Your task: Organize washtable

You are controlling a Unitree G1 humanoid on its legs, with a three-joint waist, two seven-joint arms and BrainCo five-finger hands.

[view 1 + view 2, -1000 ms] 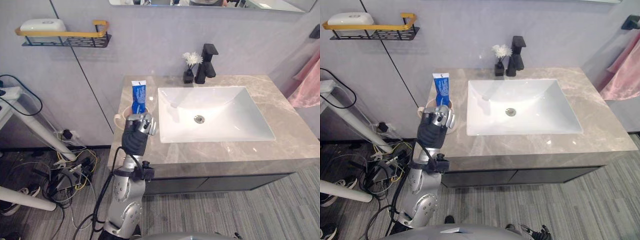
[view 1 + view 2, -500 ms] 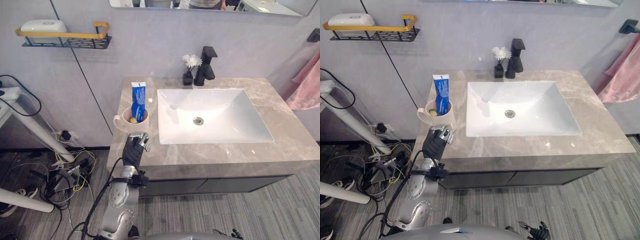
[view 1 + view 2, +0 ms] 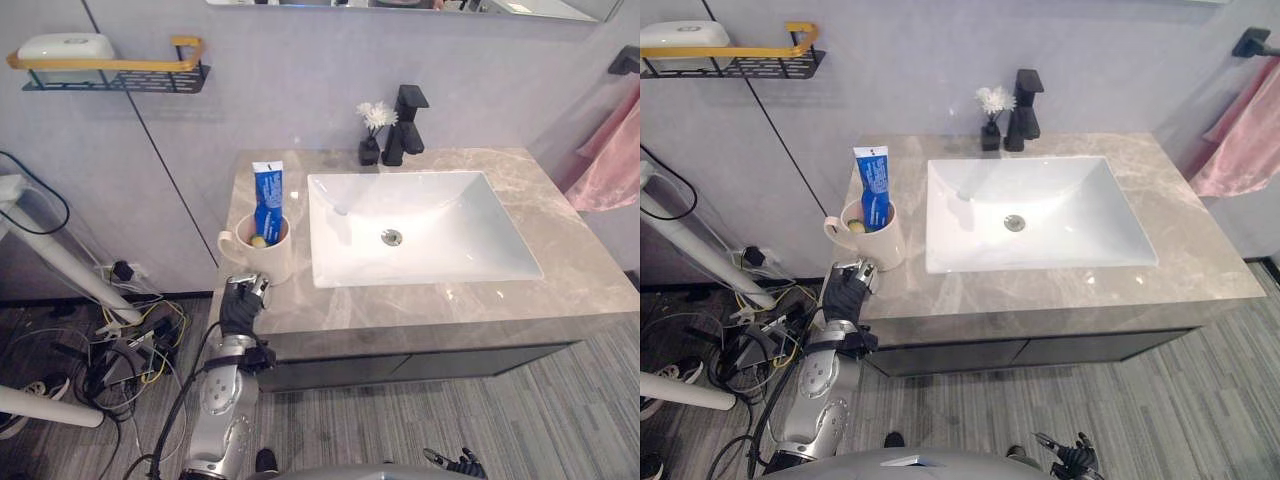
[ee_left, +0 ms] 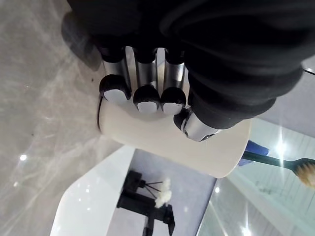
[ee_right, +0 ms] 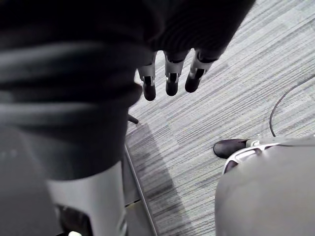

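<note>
A cream mug (image 3: 266, 256) stands upright on the grey stone counter (image 3: 560, 290), left of the sink. A blue toothpaste tube (image 3: 267, 196) and a toothbrush (image 4: 275, 162) stand in it. My left hand (image 3: 240, 304) is at the counter's front left edge, just in front of the mug and apart from it. In the left wrist view its fingers (image 4: 140, 98) are curled with nothing in them, and the mug (image 4: 162, 142) shows past them. My right hand (image 5: 170, 81) hangs over the floor with straight fingers.
A white sink basin (image 3: 430, 225) fills the counter's middle, with a black faucet (image 3: 405, 125) and a small vase of white flowers (image 3: 371, 135) behind it. A wall shelf (image 3: 110, 72) hangs at upper left. A pink towel (image 3: 605, 165) hangs at right. Cables (image 3: 120, 350) lie on the floor left.
My left hand has drawn back to the counter's front edge. The mug stays standing where it was. The camera has shifted a little.
</note>
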